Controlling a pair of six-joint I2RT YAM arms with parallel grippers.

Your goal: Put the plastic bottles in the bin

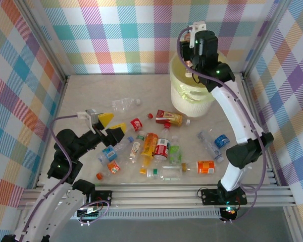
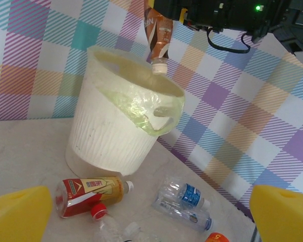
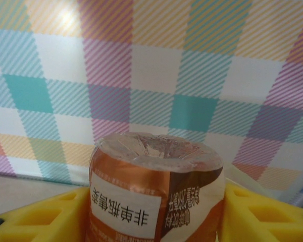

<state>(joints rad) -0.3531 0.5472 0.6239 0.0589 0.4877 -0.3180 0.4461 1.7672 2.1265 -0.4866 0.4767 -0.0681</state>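
Right gripper (image 3: 154, 214): clamped on an orange-brown labelled bottle (image 3: 156, 186), whose crumpled base is seen between the yellow fingers (image 3: 40, 217).
Reason for grip: the bottle is held by its body with the white cap downward, so it is judged ready to fall straight once released.
Below the gripper: the bin (image 2: 111, 136), its mouth lined with a thin greenish liner (image 2: 136, 113); the cap hangs just above the rim.
Right arm pose: stretched up and forward from its base, with the gripper held nearly level over the bin.
Step judged: release into the bin; a drop too close to the rim could be bounced out.
Further out from the gripper: loose bottles (image 1: 161, 146) are scattered on the table (image 1: 91, 91); a red-and-gold labelled bottle (image 2: 91, 194) lies just beside the bin's foot, with a clear blue-labelled bottle (image 2: 184, 194) near it.
Left gripper (image 1: 112, 127): jaws wide apart, nothing held; it is kept well up over the left of the scatter, well apart from the bin, on a folded arm.
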